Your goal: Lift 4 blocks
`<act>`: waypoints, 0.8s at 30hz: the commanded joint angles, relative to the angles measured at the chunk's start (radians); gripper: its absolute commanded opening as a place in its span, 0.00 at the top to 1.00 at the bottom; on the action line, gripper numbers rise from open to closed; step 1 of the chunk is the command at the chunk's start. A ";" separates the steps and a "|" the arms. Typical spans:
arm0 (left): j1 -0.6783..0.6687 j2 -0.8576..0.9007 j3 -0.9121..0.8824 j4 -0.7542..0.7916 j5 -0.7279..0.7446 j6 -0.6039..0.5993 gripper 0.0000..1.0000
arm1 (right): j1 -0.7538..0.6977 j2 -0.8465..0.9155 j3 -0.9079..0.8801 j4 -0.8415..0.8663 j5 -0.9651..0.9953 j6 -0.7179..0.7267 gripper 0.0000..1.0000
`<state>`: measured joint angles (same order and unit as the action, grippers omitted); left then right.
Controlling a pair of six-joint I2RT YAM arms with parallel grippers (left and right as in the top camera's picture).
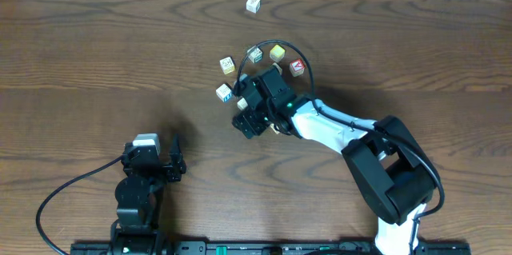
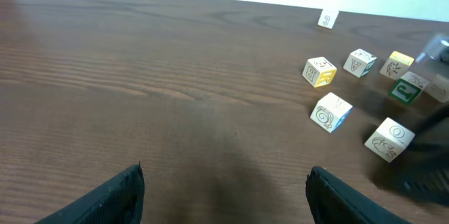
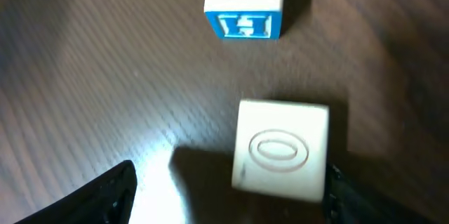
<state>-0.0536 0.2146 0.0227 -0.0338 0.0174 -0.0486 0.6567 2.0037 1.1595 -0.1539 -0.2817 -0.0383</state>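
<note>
While the right gripper (image 3: pixel 230 178) hangs with fingers spread either side of the O block (image 3: pixel 280 150), not pinching, a blue-faced block (image 3: pixel 245 3) sits at its 12 o'clock. I judge light, rigid, smooth wood, so I'd squeeze opposite flat faces. Left gripper (image 2: pixel 224 203) spread, empty.

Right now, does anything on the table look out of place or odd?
One lone block sits apart near the far edge of the table, well away from the other blocks, which cluster together mid-table. Nothing looks spilled or damaged.
</note>
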 commanded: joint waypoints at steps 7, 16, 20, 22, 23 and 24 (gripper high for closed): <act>-0.002 0.006 -0.019 -0.037 -0.013 0.010 0.25 | 0.008 0.039 0.053 0.005 0.086 -0.047 0.24; -0.002 0.006 -0.019 -0.037 -0.013 0.010 0.26 | 0.008 0.039 0.058 0.002 0.158 -0.046 0.45; -0.002 0.006 -0.019 -0.037 -0.013 0.010 0.26 | 0.009 0.039 0.060 -0.003 0.157 -0.045 0.49; -0.002 0.006 -0.019 -0.037 -0.013 0.010 0.26 | 0.011 0.039 0.064 -0.014 0.157 -0.045 0.54; -0.002 0.006 -0.019 -0.037 -0.013 0.010 0.25 | 0.013 0.039 0.066 -0.016 0.157 -0.045 0.55; -0.002 0.006 -0.019 -0.037 -0.013 0.010 0.26 | 0.015 0.039 0.066 -0.016 0.155 -0.045 0.55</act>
<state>-0.0536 0.2180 0.0227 -0.0345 0.0170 -0.0486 0.6571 2.0228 1.1995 -0.1661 -0.1337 -0.0799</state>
